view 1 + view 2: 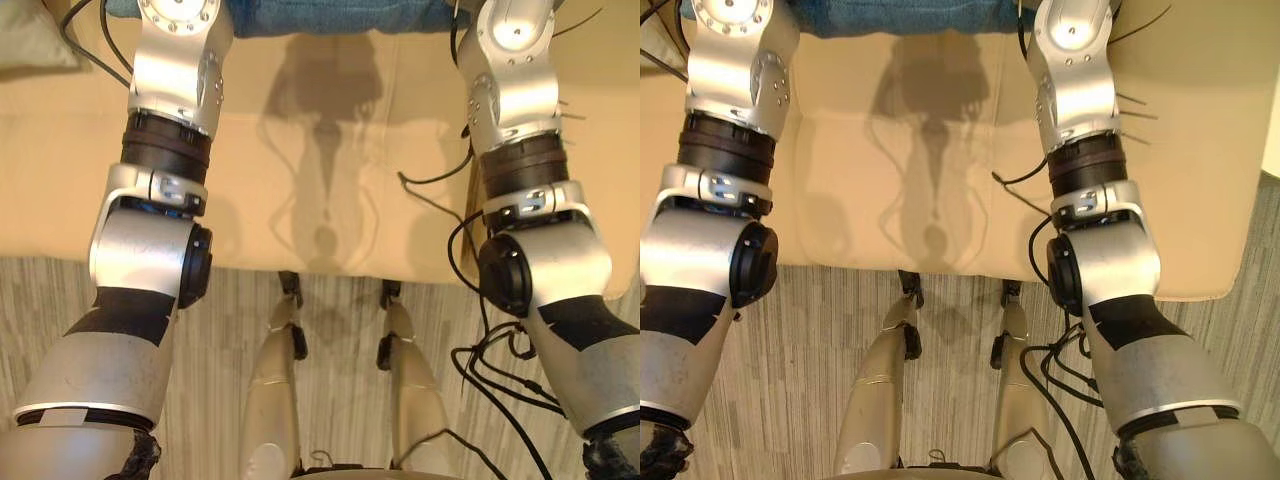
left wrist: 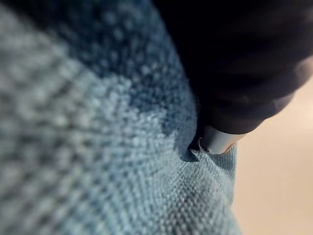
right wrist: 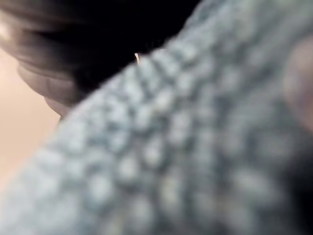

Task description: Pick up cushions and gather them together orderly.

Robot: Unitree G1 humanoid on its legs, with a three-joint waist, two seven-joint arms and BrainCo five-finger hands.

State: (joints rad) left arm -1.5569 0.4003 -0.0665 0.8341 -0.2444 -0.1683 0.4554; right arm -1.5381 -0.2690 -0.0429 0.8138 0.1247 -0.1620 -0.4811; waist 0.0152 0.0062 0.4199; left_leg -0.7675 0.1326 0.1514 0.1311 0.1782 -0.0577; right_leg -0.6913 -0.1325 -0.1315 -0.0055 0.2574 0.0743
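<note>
Pale cushion [image 1: 28,38]: lies left of the blue cushion [image 1: 330,14] and apart from it, on the same beige surface [image 1: 60,160].
Left hand [image 2: 219,140]: right against the blue cushion's left end, weave touching it. Open or closed, I cannot tell.
Blue cushion: at the far side of the beige surface, between the two arms. Its near edge runs left to right, so the long axis probably lies crosswise to the robot.
Right hand [image 3: 88,44]: hard against the blue cushion's right end. Its grip cannot be told.
Nearer hand: neither, as there is one at each end.
Likely move: a two-handed lift, then leftward.
</note>
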